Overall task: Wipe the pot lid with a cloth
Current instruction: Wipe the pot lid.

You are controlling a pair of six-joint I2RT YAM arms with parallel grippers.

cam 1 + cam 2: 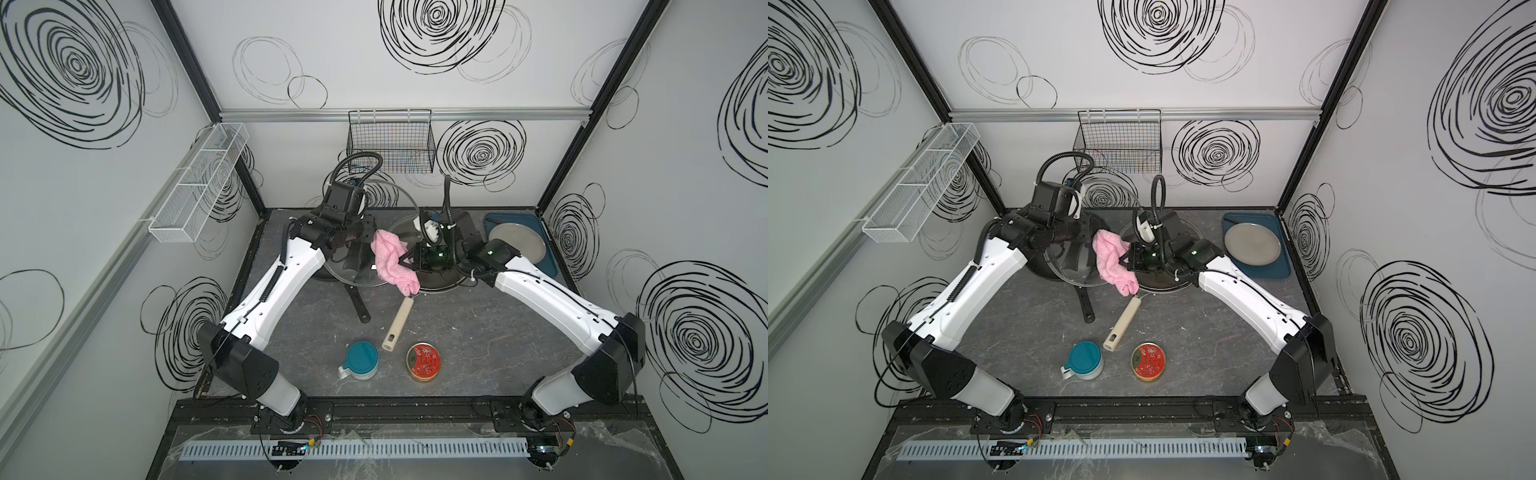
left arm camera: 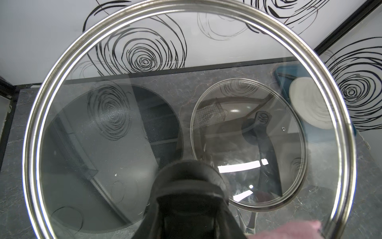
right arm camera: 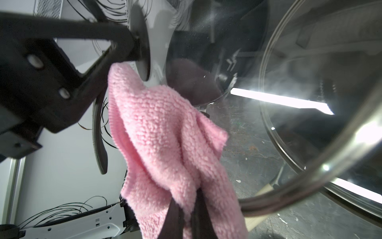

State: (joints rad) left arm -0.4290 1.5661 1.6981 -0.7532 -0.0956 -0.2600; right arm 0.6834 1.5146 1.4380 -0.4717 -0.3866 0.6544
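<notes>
While left jaws clamp the round steel-rimmed glass lid [image 2: 113, 124], right jaws pinch the pink terry cloth [image 1: 390, 259]. Hard wiping may twist lid loose.

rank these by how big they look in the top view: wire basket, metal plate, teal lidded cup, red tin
1. black wire basket
2. metal plate
3. teal lidded cup and red tin: they look about alike, so not ranked.

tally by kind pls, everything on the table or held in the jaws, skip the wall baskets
glass lids: 2
frying pans: 2
pink cloth: 1
blue tray: 1
metal plate: 1
teal-lidded jug: 1
red round tin: 1
total: 9
</notes>
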